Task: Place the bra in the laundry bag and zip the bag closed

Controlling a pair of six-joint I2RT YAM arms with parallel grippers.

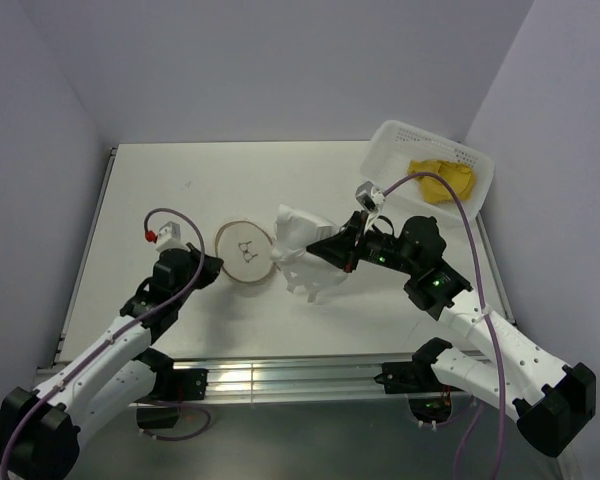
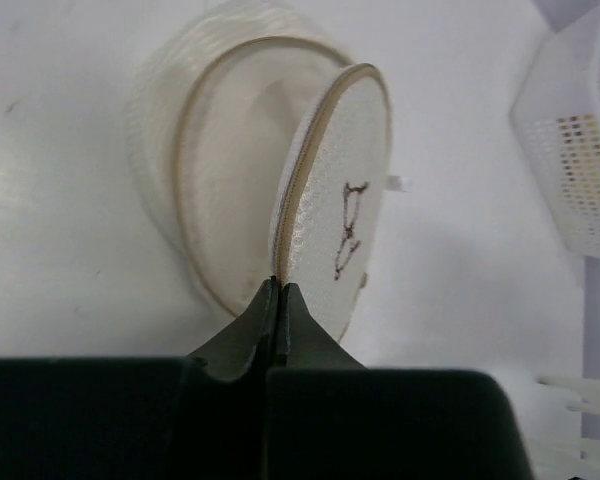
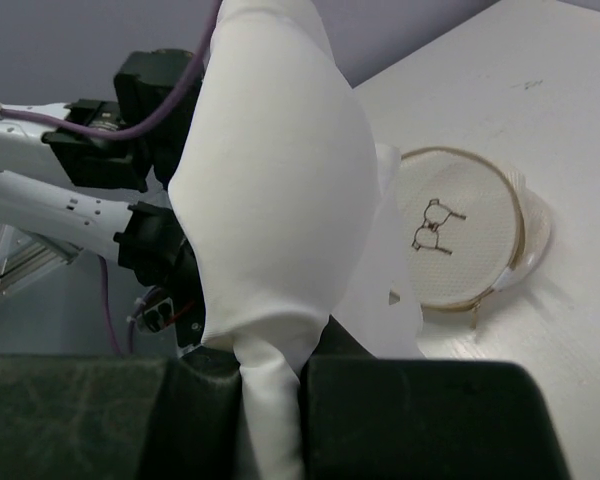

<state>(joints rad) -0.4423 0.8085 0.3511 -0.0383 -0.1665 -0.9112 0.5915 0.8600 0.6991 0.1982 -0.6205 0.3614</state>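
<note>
Cream-white mesh is sitting pinched in your left tool: your left gripper point(image 2: 278, 295) is clamping tight on the rim of the round flap lid point(image 1: 245, 252), whose dark stitched bra emblem is facing up. Just right of it, your right gripper point(image 3: 270, 385) is squeezing the white bra point(image 1: 302, 255). The mustard bra point(image 1: 442, 181) is lying in the white basket point(image 1: 398, 150) at the far right, well apart from the bag

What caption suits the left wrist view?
Left gripper pinching the edge of the lid on the open laundry bag.
</note>
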